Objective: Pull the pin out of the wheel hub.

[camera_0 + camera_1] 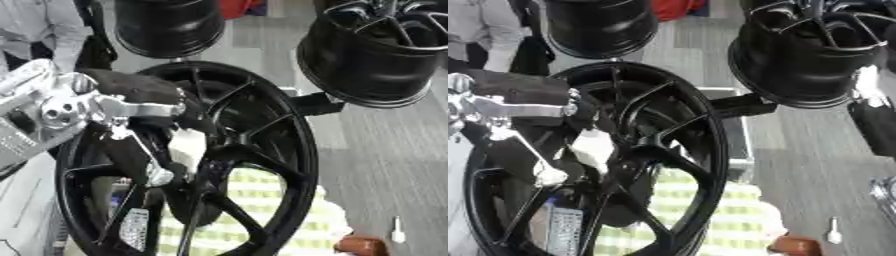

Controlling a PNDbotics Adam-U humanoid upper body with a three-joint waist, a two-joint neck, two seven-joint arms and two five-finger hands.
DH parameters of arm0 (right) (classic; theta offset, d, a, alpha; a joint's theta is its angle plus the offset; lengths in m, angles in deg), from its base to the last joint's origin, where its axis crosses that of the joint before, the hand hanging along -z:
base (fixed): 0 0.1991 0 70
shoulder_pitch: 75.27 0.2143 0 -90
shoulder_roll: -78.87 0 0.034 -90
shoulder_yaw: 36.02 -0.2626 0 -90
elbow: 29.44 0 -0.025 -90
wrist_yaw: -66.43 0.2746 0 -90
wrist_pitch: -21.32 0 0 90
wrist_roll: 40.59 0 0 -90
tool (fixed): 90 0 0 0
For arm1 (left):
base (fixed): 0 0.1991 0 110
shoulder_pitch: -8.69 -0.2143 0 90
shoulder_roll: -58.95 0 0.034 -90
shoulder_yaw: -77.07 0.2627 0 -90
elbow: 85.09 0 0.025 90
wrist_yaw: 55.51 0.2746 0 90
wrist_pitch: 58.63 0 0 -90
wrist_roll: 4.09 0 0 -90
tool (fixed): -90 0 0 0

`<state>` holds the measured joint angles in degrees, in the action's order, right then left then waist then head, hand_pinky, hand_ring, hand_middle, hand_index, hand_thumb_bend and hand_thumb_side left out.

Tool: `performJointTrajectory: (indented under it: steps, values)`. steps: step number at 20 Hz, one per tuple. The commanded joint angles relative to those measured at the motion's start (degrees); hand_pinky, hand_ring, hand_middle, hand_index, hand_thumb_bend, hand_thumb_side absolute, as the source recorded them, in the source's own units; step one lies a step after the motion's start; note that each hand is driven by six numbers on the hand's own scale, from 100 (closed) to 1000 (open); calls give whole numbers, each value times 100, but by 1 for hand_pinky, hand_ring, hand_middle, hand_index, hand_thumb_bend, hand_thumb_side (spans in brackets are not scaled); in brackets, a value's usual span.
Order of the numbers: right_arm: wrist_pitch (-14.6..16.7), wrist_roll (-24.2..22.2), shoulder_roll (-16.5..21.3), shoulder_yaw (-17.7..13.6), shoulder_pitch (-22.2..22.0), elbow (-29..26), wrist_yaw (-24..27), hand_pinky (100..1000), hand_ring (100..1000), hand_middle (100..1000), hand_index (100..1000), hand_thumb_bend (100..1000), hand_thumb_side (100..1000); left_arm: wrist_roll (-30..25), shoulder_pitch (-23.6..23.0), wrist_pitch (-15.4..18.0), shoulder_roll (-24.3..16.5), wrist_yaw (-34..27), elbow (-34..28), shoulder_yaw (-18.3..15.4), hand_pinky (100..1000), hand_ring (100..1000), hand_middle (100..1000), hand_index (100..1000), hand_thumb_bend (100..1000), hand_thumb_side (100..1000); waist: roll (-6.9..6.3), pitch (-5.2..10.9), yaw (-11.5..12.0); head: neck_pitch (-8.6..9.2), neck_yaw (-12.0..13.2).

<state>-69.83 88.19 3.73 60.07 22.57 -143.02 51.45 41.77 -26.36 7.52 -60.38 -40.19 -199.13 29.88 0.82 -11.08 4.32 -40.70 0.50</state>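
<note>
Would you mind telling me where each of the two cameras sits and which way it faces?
Left eye view: sits in the robot's head, looking down at the black wheel hub; the left hand comes in from the left and reaches into the spokes at the hub's centre.
Right eye view: same head, set slightly to the right, facing the same way; the same arm shows further left, and a dark part at the right edge may be the right arm, its hand partly seen.
Shared: the hub, two more black rims behind, grey floor.

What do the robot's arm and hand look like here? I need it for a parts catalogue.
The left arm has bright silver metal joints with round bosses and a matte black cover on top. The left hand is mostly black with pale patches. The right hand is partly in view.
</note>
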Motion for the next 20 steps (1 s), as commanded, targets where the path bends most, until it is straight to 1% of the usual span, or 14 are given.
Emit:
performJointTrajectory:
  steps: [1, 4, 10, 16, 20]
  values:
    - [-25, 9, 73, -8, 44, -102, 19, 701, 780, 712, 775, 100, 621, 78, 73, -66, -107, 85, -54, -131, 898, 883, 848, 891, 286, 208, 3, 56, -2, 87, 33]
    - [-33, 9, 68, 3, 43, -102, 22, 700, 780, 710, 774, 100, 626, 180, 85, -68, -101, 136, -54, -143, 891, 877, 846, 888, 302, 221, 5, 40, -1, 122, 43]
    - [-39, 24, 51, 31, 62, -102, 39, 699, 780, 710, 774, 100, 633, 264, 101, -67, -85, 255, -54, -138, 862, 855, 830, 882, 310, 208, 4, -12, -4, 177, 75]
    - [-24, 34, 47, 41, 97, -102, 38, 699, 780, 711, 774, 100, 637, -56, 79, -143, -54, 402, -54, -96, 859, 855, 834, 887, 308, 199, 2, -62, -37, 215, 126]
    - [-21, 50, 34, 44, 108, -102, 37, 698, 781, 710, 774, 100, 641, -293, 35, -214, -40, 501, -52, -94, 856, 854, 834, 890, 311, 211, 4, -91, -58, 239, 149]
